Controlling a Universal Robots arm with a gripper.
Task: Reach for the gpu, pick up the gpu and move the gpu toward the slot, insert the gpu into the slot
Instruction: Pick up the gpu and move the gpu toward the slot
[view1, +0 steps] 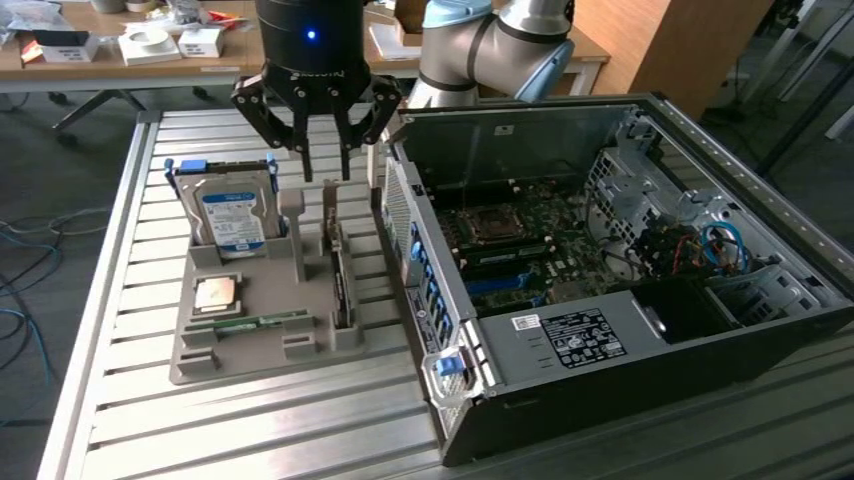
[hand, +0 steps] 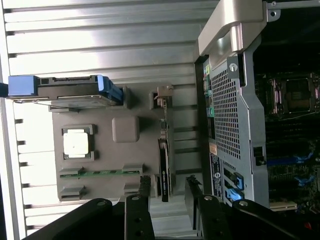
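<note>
The grey tray (view1: 254, 300) is holding the gpu (view1: 342, 290) on edge along its side toward the exterior view's right; the gripper (view1: 328, 172) is hovering above it, jaws partly open, empty, beside the open computer case (view1: 641, 400).

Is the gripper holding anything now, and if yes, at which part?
Nothing is held: the gripper hangs with open jaws above the gpu.

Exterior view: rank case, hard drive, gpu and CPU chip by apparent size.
1. case
2. hard drive
3. gpu, an edge-on sliver
4. CPU chip
</note>
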